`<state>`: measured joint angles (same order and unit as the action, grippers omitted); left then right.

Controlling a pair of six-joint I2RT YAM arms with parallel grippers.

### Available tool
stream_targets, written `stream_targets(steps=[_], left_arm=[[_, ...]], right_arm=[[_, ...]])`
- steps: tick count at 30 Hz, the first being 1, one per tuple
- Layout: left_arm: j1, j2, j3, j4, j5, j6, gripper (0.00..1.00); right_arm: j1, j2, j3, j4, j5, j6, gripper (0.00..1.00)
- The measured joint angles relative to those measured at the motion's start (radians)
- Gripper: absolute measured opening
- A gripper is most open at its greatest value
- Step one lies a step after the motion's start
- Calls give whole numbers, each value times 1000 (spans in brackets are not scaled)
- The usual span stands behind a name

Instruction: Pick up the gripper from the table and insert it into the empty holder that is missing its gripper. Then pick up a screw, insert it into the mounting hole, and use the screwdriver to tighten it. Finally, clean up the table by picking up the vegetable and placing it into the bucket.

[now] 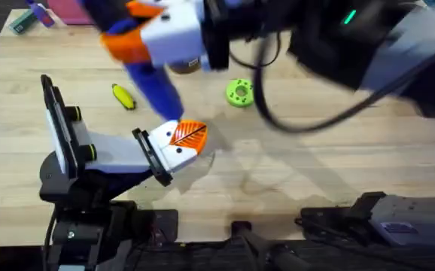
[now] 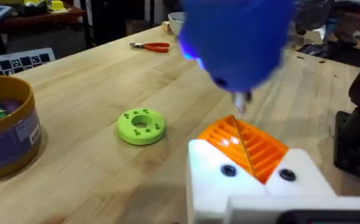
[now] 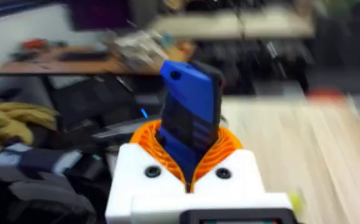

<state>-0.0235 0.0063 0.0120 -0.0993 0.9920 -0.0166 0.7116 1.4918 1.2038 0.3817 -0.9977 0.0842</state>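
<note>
Overhead, nearest you, your left arm lies low over the pale plank table (image 1: 330,188), its gripper (image 1: 181,143) of white blocks with orange ribbed pads drawn together, pad against pad, with nothing visible between them. Just above those pads comes the chunky bright blue powered screwdriver (image 1: 153,86), slanting down from the upper left. Your left wrist view shows its thin metal tip (image 2: 241,101) poised just over the orange pads (image 2: 245,146), though you cannot quite tell whether it touches them. Your right gripper (image 1: 165,38) rides high and blurred near the top of the overhead view, and your right wrist camera shows its orange pads (image 3: 214,149) clamped on the screwdriver's blue body (image 3: 189,112), which stands upright between them with a darker panel on its face.

Farther out on the table, a flat green ring with small holes (image 1: 239,92) sits to the right of the screwdriver. To the left lies the small yellow toy vegetable (image 1: 123,96), elongated, apart from everything else. The round cup with the orange-brown rim and dark blue band (image 2: 5,127) stands beside the ring in your left wrist view, with green and purple pieces inside. Red-handled pliers (image 2: 152,46) lie at the far edge.
</note>
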Motion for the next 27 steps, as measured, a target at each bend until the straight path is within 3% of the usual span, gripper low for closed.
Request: stream_targets(steps=[1, 6, 9, 15, 20, 27], left_arm=[[0, 0, 0, 0, 0, 0, 11], [0, 0, 0, 0, 0, 0, 11], [0, 0, 0, 0, 0, 0, 11], [0, 0, 0, 0, 0, 0, 11], [0, 0, 0, 0, 0, 0, 11], [0, 0, 0, 0, 0, 0, 11]], right_arm=[[-39, 1, 136, -353, 110, -116, 24], [-109, 0, 332, -724, 314, -290, 24], [-159, -12, 386, -896, 435, -415, 24], [-256, -32, 392, -1191, 691, -696, 24], [-313, -15, 392, -1411, 840, -922, 24], [-381, 107, 381, -1452, 958, -1069, 24]])
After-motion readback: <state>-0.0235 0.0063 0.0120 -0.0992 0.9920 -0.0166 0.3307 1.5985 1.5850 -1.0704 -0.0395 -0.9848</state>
